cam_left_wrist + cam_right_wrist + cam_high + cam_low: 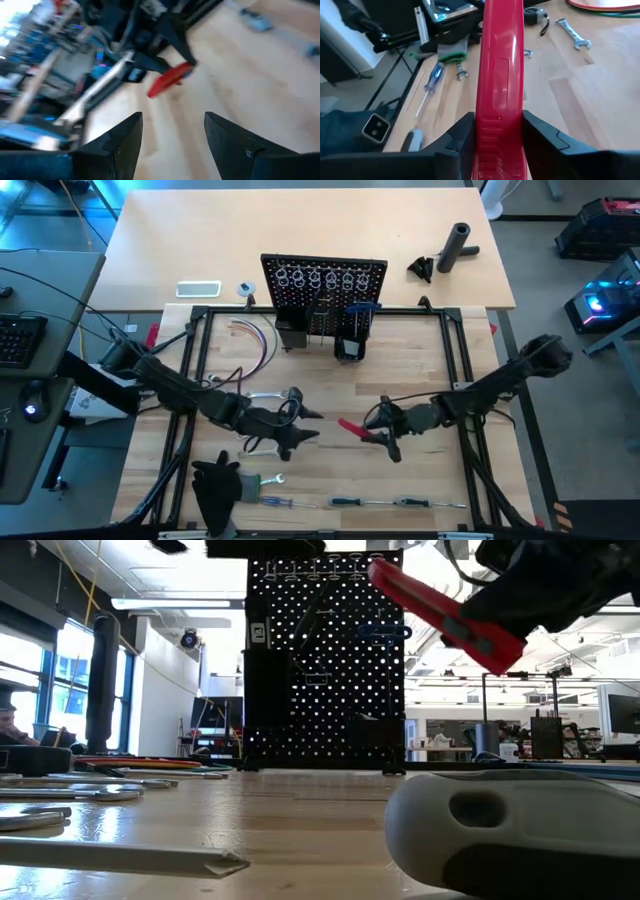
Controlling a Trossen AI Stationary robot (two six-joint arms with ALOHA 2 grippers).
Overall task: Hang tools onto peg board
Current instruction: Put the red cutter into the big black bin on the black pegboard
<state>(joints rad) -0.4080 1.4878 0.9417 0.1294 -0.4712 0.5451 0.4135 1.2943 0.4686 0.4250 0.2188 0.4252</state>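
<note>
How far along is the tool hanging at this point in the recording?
Early. The peg board carries a blue-handled tool and little else that I can make out. In hand: the right pincer is shut on a red-handled tool, held above the table; the left pincer is open and empty. Left on the table: a wrench and screwdrivers near the front edge.

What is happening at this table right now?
The right gripper holds a red-handled tool between its fingers, lifted above the wooden table. The left gripper is open and empty, facing it across the middle. The peg board stands at the back, with a blue-handled tool already hanging. Screwdrivers lie along the front edge.
</note>
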